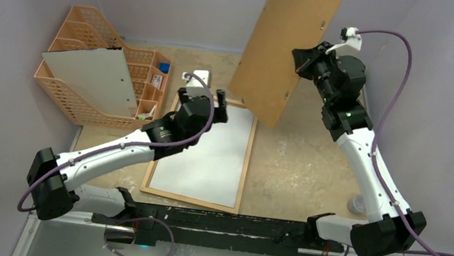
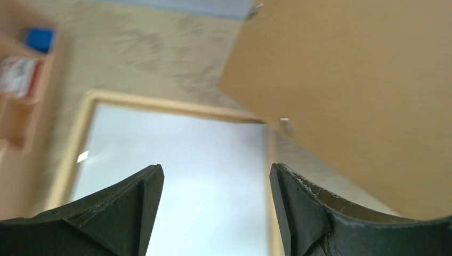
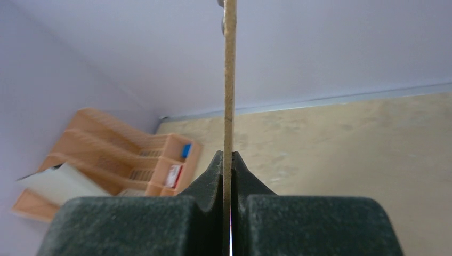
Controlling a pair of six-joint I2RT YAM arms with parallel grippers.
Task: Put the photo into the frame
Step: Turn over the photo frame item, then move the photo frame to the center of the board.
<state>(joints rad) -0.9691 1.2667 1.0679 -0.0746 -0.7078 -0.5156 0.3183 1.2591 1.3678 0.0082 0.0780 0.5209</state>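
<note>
The frame (image 1: 247,163), thin light wood, lies flat on the table between the arms. Inside it lies the photo (image 1: 214,159) with its plain white back up. My left gripper (image 1: 202,94) hovers open over the frame's far end, nothing between its fingers. In the left wrist view the open left gripper (image 2: 215,169) looks down on the photo (image 2: 176,144) and the frame's (image 2: 176,106) far edge. My right gripper (image 1: 305,59) is shut on the brown hardboard panel (image 1: 287,44), held up and tilted above the frame's far right corner. The right wrist view shows the right gripper (image 3: 229,154) pinching the panel's thin edge (image 3: 229,80).
An orange mesh organizer (image 1: 85,39) stands at the back left with a pale grey sheet (image 1: 97,76) leaning in it; both show in the right wrist view (image 3: 133,154). Walls close in the table on the left, back and right. The panel (image 2: 362,80) hangs over the frame's right side.
</note>
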